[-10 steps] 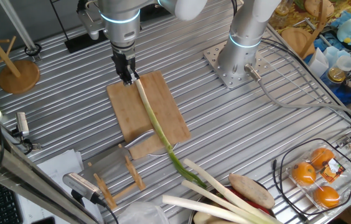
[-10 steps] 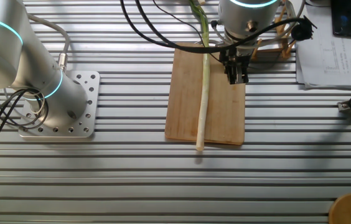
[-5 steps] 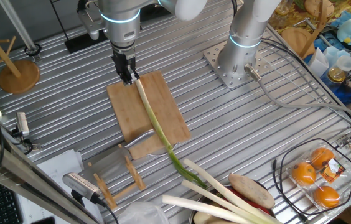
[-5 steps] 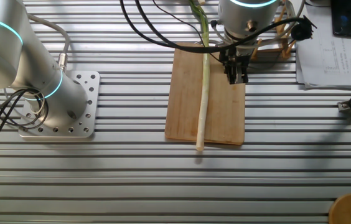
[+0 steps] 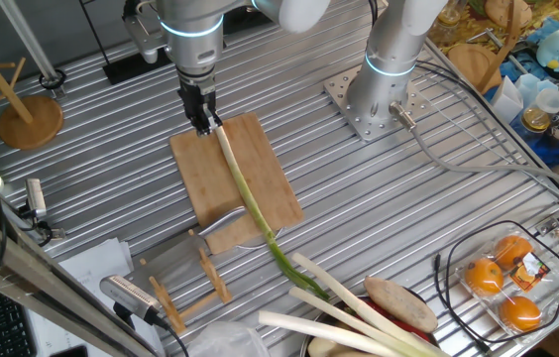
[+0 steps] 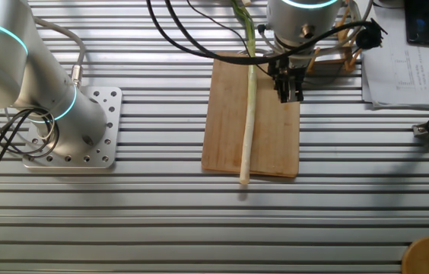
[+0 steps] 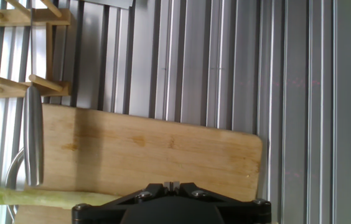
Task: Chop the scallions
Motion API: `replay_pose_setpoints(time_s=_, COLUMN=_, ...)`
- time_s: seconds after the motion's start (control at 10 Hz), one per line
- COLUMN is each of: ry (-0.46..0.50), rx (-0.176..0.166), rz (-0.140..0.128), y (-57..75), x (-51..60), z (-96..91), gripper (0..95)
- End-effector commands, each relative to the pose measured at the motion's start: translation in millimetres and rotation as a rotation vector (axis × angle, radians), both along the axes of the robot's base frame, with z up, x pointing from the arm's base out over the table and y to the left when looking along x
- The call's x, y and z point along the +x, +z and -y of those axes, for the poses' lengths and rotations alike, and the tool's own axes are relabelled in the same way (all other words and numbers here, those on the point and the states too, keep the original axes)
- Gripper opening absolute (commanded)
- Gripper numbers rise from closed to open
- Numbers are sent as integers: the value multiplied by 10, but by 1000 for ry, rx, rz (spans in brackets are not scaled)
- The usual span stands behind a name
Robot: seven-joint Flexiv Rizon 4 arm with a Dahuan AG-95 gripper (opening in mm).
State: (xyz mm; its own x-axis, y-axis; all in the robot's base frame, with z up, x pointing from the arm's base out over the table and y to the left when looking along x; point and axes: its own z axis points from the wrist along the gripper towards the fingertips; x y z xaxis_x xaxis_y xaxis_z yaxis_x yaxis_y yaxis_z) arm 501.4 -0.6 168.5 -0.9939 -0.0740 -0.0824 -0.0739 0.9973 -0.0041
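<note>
The scallions are one long stalk (image 5: 248,200), lying lengthwise on the wooden cutting board (image 5: 200,178). Its pale end is at the board's far edge and its dark green tip hangs off the near edge. In the other fixed view the stalk (image 6: 249,114) runs down the board (image 6: 226,129) and my gripper (image 6: 289,95) hangs just right of it, over the board's edge. The hand view shows the fingertips (image 7: 172,184) pressed together with nothing between them, the board (image 7: 163,149) below and the stalk (image 7: 32,196) at lower left. A metal knife handle (image 7: 33,143) rests on the board.
A wooden rack (image 5: 192,286) stands by the board's near end. Thick pale stalks (image 5: 344,309) and a potato (image 5: 398,302) lie near the front. A clear plastic pack of oranges (image 5: 503,283) sits at right. A second arm's base (image 5: 369,99) is bolted behind the board, and a wooden stand (image 5: 28,121) stands at left.
</note>
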Motion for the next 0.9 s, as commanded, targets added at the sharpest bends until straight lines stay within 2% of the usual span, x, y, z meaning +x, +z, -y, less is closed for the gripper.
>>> replay_pose_setpoints(time_s=0.1, ry=-2, rx=2, rz=0, y=2, x=-4, z=0, gripper=0)
replay_pose_setpoints(time_s=0.9, ry=-18, rx=-6, rz=25, y=0, x=-3, z=0, gripper=0)
